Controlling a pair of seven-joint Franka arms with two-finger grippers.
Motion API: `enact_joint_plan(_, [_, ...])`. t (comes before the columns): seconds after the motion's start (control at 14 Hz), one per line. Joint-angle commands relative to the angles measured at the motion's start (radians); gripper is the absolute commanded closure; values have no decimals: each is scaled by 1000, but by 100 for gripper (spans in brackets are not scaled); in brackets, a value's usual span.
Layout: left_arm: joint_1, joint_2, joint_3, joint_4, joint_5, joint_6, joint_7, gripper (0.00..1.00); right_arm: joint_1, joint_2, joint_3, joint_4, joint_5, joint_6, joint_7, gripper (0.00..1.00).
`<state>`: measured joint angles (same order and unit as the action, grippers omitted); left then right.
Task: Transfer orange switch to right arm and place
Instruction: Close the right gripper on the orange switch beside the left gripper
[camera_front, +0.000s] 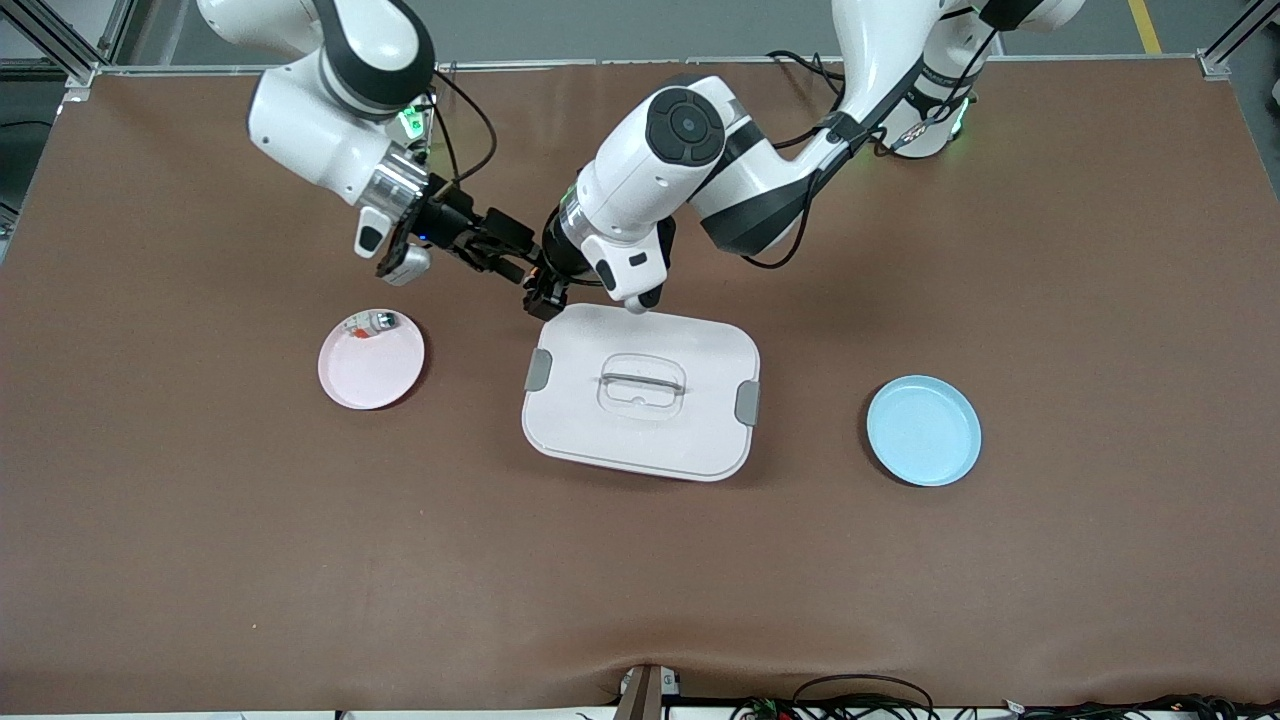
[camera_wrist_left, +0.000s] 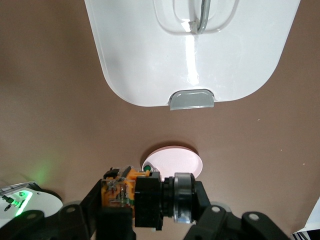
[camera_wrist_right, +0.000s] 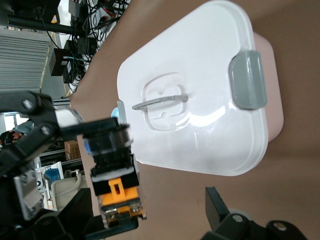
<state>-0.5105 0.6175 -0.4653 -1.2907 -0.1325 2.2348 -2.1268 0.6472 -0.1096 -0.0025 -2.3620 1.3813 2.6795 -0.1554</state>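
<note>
Upper centre of the front view: both arms meet above the bare brown mat, just past the lidded box's upper left corner. The left gripper (camera_front: 545, 292) is clamped shut on the orange switch (camera_wrist_left: 131, 196), a small blocky black body with orange ribbing and a rounded dark collar, held in the air. In the left wrist view it sits low in the frame, matte plastic against the mat's dull, felt-like brown. The right gripper (camera_front: 500, 250) has its dark fingers (camera_wrist_right: 216, 206) spread wide on either side of the switch (camera_wrist_right: 116, 172) (no contact visible yet). The lidded box (camera_front: 641, 390) is a rounded-corner rectangle, glossy white lid over a pale pink tub, with grey clips on two ends and a recessed clear handle in the middle. At left centre of the front view, a round pink plate (camera_front: 371, 372) with a shallow rim carries a tiny silver-and-green piece (camera_front: 371, 323) near its upper edge. At right centre, a round blue plate (camera_front: 923, 430), smooth and matte.
</note>
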Motion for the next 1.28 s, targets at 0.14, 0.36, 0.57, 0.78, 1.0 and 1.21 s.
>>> enact_joint_plan(0.14, [0,11,0,24,-18,0,-12,100,20,19,-10,15,68,13,-69,45])
enact_joint_plan(0.36, [0,11,0,24,-16,0,-12,100,20,16,-10,20,68,13,-65,100])
enact_joint_plan(0.57, [0,11,0,24,-18,0,-12,100,20,16,-10,27,68,11,-61,100])
enact_joint_plan(0.78, [13,11,0,24,-18,0,-12,66,20,19,-10,29,68,11,-61,100])
enact_joint_plan(1.0, [15,4,4,22,-15,-7,-2,0,23,21,-11,30,68,10,-72,100])
enact_joint_plan(1.21, [41,-12,2,24,-12,-32,-2,0,23,39,-11,43,56,10,-99,100])
